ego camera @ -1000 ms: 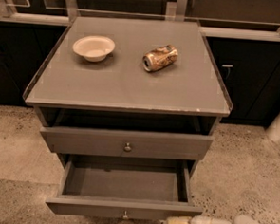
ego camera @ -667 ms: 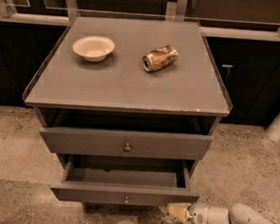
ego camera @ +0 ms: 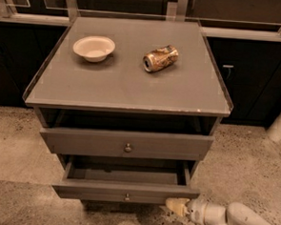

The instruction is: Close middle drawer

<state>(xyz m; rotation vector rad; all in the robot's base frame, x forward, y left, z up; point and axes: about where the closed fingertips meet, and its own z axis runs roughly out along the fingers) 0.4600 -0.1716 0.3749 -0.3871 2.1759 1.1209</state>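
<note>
Starting at your left, a shallow, cream-coloured round bowl (ego camera: 94, 48) sits upright on the grey worktop (ego camera: 127, 89), towards its back left. To its right, well apart from it, a dented gold-brown metal drinks can (ego camera: 160, 58) lies on its side, its open end facing front-left.

Below the worktop edge, the grey-brown wooden upper drawer (ego camera: 81, 142) stands slightly forward of the cabinet frame, with its small round metal knob (ego camera: 127, 147) at the centre of the front panel. Under it you see the grey-brown wooden middle drawer (ego camera: 88, 191), a wide shallow box. It is partly pulled out, so you can look down into its bare interior. Its own small round knob (ego camera: 126, 196) sits mid-panel, almost directly below the upper one.

Further right, the cream-tipped claw (ego camera: 177, 205) is low at the right end of the middle drawer's front panel, touching or just beside its corner. You cannot tell how the claw is set from this angle. The white, rounded arm (ego camera: 231, 220) behind it runs off to the lower right over the speckled stone floor (ego camera: 252, 164). At the far right a white leaning post (ego camera: 280, 124) stands against the dark cabinets (ego camera: 250, 78).
</note>
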